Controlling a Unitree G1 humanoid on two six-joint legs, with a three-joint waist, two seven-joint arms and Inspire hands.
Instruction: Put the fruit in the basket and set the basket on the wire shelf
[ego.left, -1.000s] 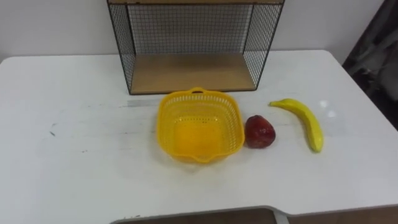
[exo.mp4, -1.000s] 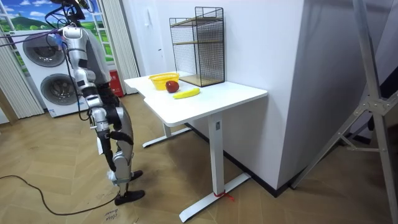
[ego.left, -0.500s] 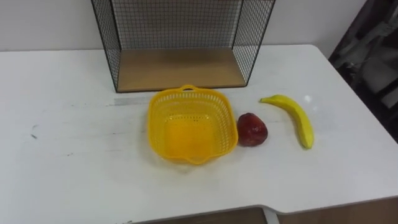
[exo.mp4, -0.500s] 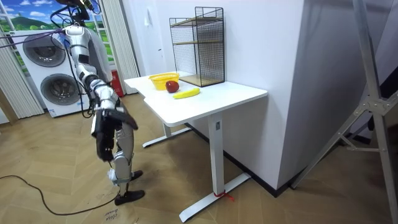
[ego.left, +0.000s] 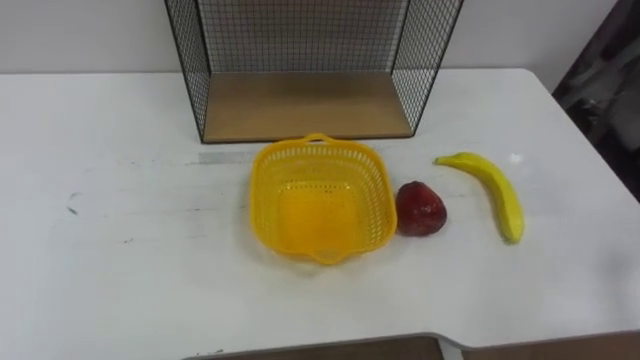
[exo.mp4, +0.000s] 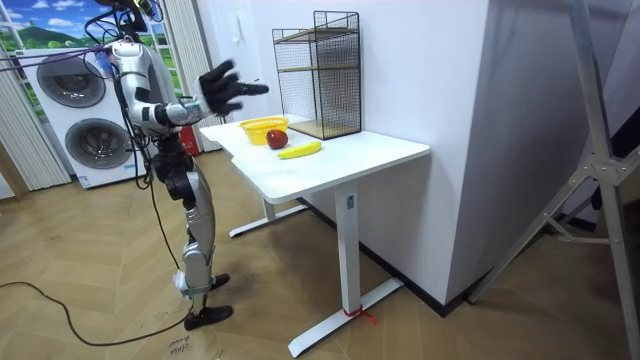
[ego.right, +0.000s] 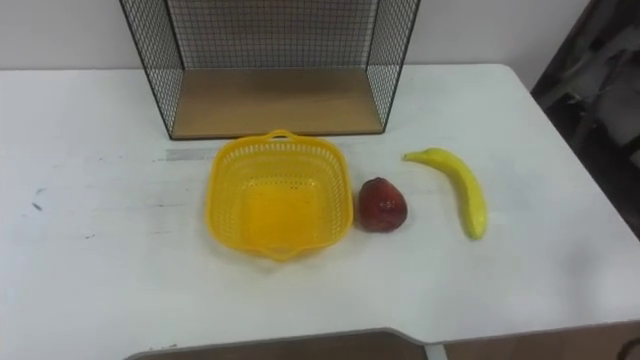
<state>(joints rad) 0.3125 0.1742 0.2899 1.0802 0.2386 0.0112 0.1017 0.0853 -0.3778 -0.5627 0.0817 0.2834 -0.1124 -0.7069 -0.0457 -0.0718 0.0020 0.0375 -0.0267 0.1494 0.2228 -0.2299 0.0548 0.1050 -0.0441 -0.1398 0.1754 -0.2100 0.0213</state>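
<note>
Bright, even light covers the white table (ego.left: 120, 270); only faint soft shadows hug the basket (ego.left: 318, 200) and banana (ego.left: 495, 190).

White table (ego.left: 120, 280), stacked washing machines (exo.mp4: 100, 145), pale curtain (exo.mp4: 205, 70), wooden floor (exo.mp4: 450, 330).

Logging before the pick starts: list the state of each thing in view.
Basket: upright, empty, on the table.
Apple: on the table, outside the basket.
Banana: lying on the table.
Shelf: bottom board bare.
Right hand: raised, fingers spread, empty.
</note>
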